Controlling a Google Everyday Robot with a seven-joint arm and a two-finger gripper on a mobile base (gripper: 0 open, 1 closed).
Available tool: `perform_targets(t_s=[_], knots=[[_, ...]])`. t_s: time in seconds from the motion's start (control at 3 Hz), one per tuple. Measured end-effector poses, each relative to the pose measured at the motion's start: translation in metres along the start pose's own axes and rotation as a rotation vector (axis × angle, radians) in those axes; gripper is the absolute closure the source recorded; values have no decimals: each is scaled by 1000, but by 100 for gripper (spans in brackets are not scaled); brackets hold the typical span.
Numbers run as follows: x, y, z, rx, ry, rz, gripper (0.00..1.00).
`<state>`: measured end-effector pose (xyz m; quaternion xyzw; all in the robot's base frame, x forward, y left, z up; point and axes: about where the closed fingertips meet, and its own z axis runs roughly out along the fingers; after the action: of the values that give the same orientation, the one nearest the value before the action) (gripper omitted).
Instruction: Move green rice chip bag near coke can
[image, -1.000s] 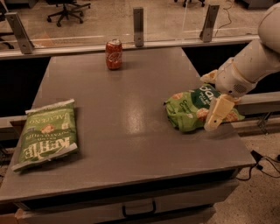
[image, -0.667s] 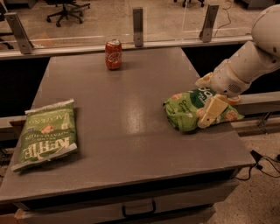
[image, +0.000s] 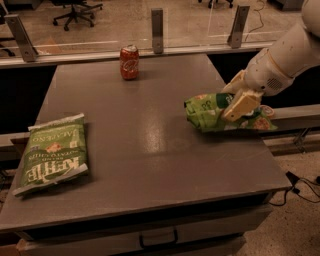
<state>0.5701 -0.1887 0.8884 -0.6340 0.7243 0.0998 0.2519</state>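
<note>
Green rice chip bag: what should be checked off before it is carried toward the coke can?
1. Gripper at the bag: ok. The gripper is on the green rice chip bag.
2. Hold secure: cannot tell.
3. Bag fully on the table: not ok. Its right end overhangs the right edge.
4. Coke can upright: ok. It stands at the far edge.
5. Line from bag to can: ok. Only tabletop lies between them.
6. Kettle bag out of the way: ok. It lies flat at the near left.
</note>
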Motion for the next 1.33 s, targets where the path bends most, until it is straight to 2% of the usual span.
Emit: perform_targets(t_s=[0.33, 0.67, 1.0, 1.33], knots=[[-10, 4, -3, -9, -13, 4, 88], [-20, -12, -20, 44, -42, 2, 100], [-22, -12, -16, 38, -45, -1, 100], [-50, -40, 11, 33, -78, -91, 100]])
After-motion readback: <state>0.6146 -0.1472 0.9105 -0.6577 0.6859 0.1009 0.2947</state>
